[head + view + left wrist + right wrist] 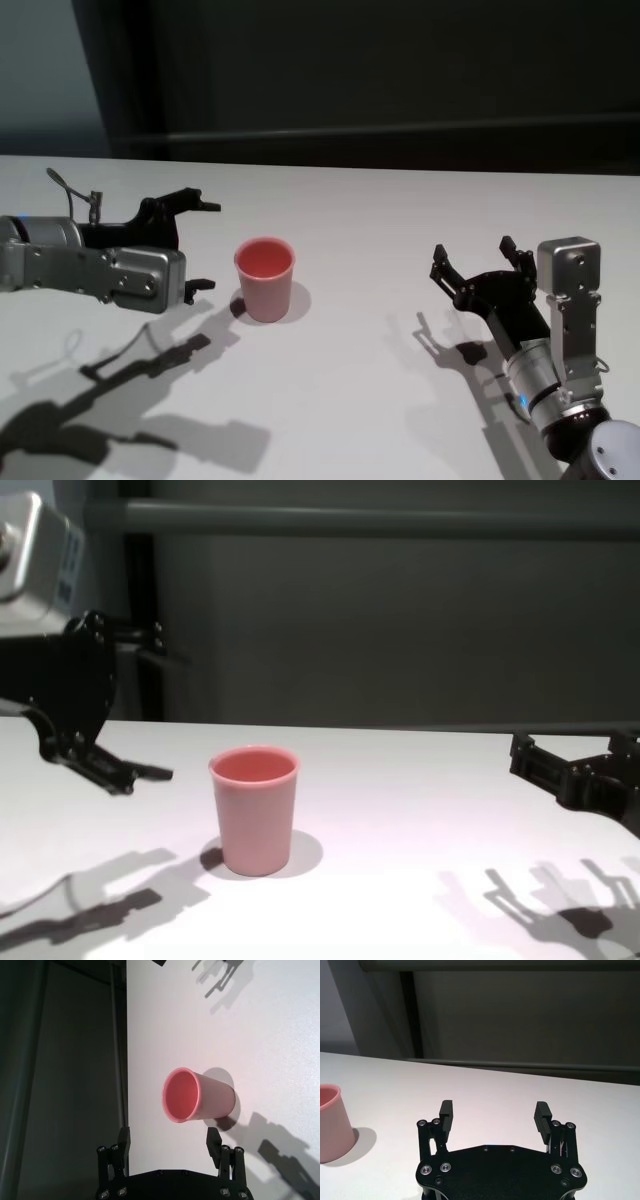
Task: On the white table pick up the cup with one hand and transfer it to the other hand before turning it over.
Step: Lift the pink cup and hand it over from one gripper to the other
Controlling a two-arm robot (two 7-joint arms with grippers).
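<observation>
- A pink plastic cup (265, 278) stands upright, mouth up, on the white desk (380, 230) — roughly midway between the two arms, nearer the left one.
- The left gripper (203, 246) hovers just beside the cup at a height above its rim, lying sideways and pointed at it; its fingers (124, 1140) are spread wide and hold nothing, and the cup sits ahead of the gap between them, apart from both.
- The right gripper (477, 255) is held above the desk well apart from the cup, on the robot's right; its fingers (541, 1114) are likewise spread apart and grip nothing.
- From the chest view, the cup (254, 809) casts a short shadow onto the desk, while both arms' shadows fall across the near edge.
- A dark wall (400, 70) runs behind the desk's far edge.
</observation>
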